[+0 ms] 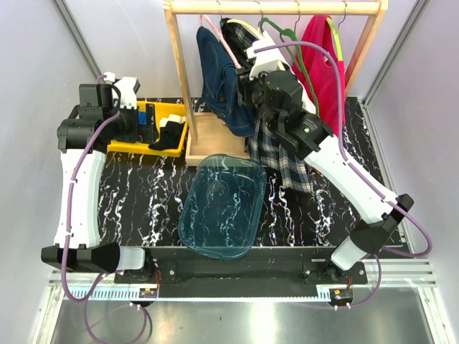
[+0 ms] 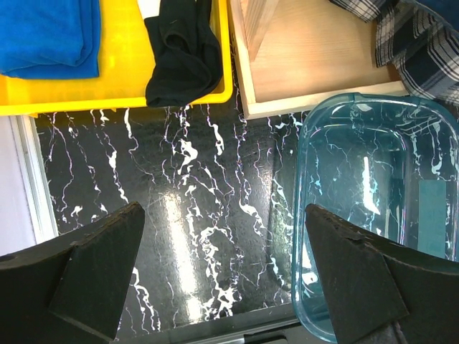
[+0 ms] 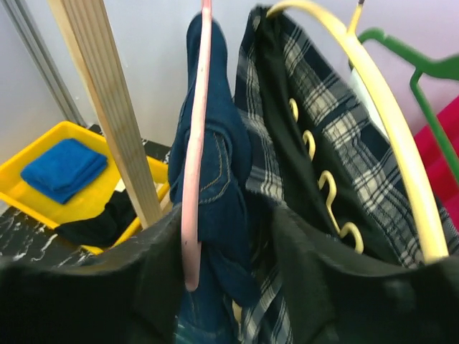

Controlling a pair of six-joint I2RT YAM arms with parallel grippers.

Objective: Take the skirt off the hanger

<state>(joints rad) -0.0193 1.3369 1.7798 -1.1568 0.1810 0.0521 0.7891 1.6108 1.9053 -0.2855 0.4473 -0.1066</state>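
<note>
Skirt of dark blue denim (image 3: 222, 186) sits between our right gripper's (image 3: 226, 276) spread fingers; we fear closing also pinches the pink plastic hanger (image 3: 195, 158), dragging both. Left gripper (image 2: 226, 276) gapes.

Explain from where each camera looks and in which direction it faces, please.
Top external: above and behind the bases, looking down at table and clothes rack; left arm and right arm show.
Left wrist: looks down at clear tub and yellow tray; own fingers at bottom.
Right wrist: faces the rack, close to denim garment on pink hanger; own fingers below.
Both wrist views share the yellow tray.
</note>
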